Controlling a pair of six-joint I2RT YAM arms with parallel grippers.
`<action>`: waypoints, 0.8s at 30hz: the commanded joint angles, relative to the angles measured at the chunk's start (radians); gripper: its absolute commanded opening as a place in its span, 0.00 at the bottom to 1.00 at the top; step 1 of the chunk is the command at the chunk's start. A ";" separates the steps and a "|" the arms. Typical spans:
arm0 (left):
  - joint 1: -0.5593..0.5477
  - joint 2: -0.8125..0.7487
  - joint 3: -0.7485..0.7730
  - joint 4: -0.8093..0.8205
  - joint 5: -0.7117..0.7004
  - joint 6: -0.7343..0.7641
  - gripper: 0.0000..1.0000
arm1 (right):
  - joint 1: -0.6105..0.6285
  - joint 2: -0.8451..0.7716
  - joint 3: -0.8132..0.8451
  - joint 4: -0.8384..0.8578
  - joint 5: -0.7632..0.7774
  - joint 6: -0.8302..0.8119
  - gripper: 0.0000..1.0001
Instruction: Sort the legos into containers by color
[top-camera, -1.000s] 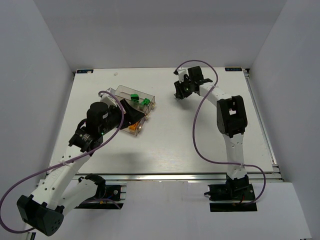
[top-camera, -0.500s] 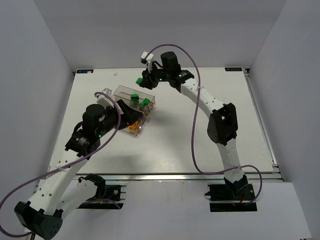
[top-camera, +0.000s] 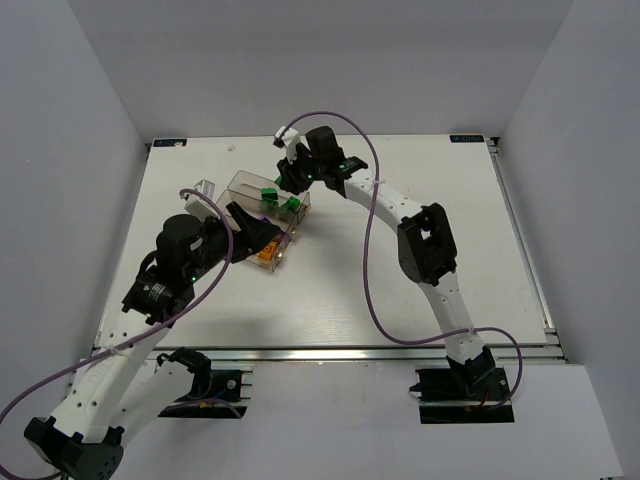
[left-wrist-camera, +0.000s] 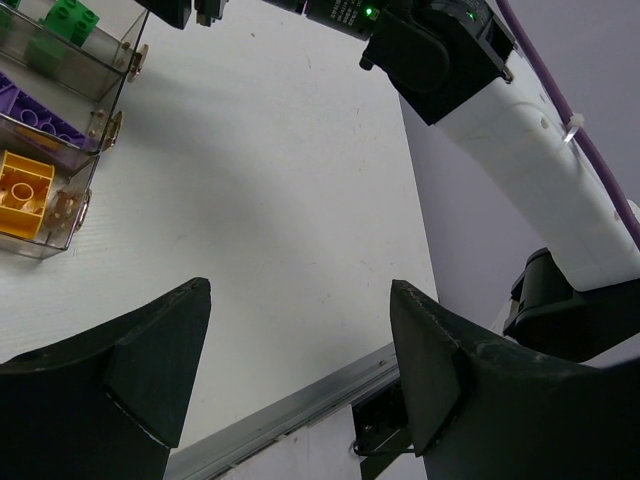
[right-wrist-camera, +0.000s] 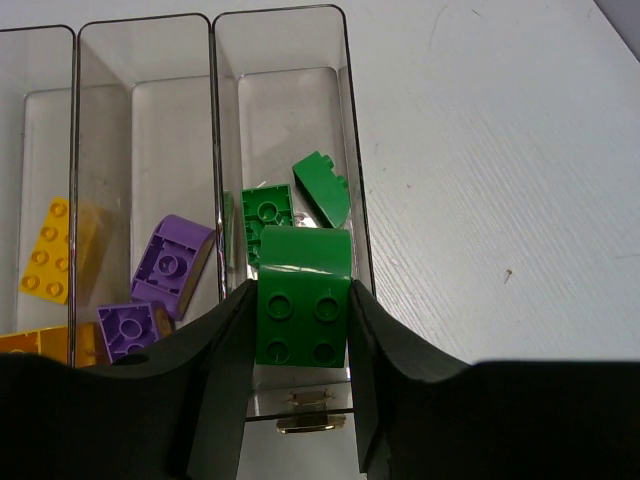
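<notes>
Right gripper (right-wrist-camera: 300, 330) is pinching a green 2x2 lego (right-wrist-camera: 303, 300), jaws pressed on its two sides, studs facing the wrist cam. It hangs over the 6 o'clock end of the green bin (right-wrist-camera: 345, 120) in the wrist view and is not released yet.

Same bin already holds two green bricks (right-wrist-camera: 322, 188). The middle bin (right-wrist-camera: 145, 130) has two purple bricks (right-wrist-camera: 170, 265). The 9 o'clock bin (right-wrist-camera: 40, 100) has a yellow brick (right-wrist-camera: 45, 262), plus an orange one at the frame edge.

Left gripper (left-wrist-camera: 300, 300) is spread and empty, over bare table (left-wrist-camera: 270, 180). The bin block's end is at its 10 o'clock.

Progress: colours look correctly separated. I spot no other loose lego in the overhead view, so this is likely the last drop. What's left: open the jaws, then retract.

Versus a second ago: the right gripper (top-camera: 290, 178) was at 1 o'clock of the table and has swung across to the containers (top-camera: 245, 182) at 11 o'clock. The left arm has barely moved.
</notes>
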 joint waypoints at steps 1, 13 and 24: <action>0.001 -0.005 0.008 -0.008 -0.013 -0.001 0.82 | 0.014 -0.022 -0.009 0.048 0.020 -0.006 0.29; 0.001 -0.006 0.011 -0.006 -0.012 -0.003 0.82 | 0.020 -0.019 -0.030 0.026 0.037 -0.015 0.61; 0.001 -0.025 0.002 0.000 -0.016 0.014 0.82 | -0.048 -0.283 -0.079 -0.145 -0.082 0.090 0.84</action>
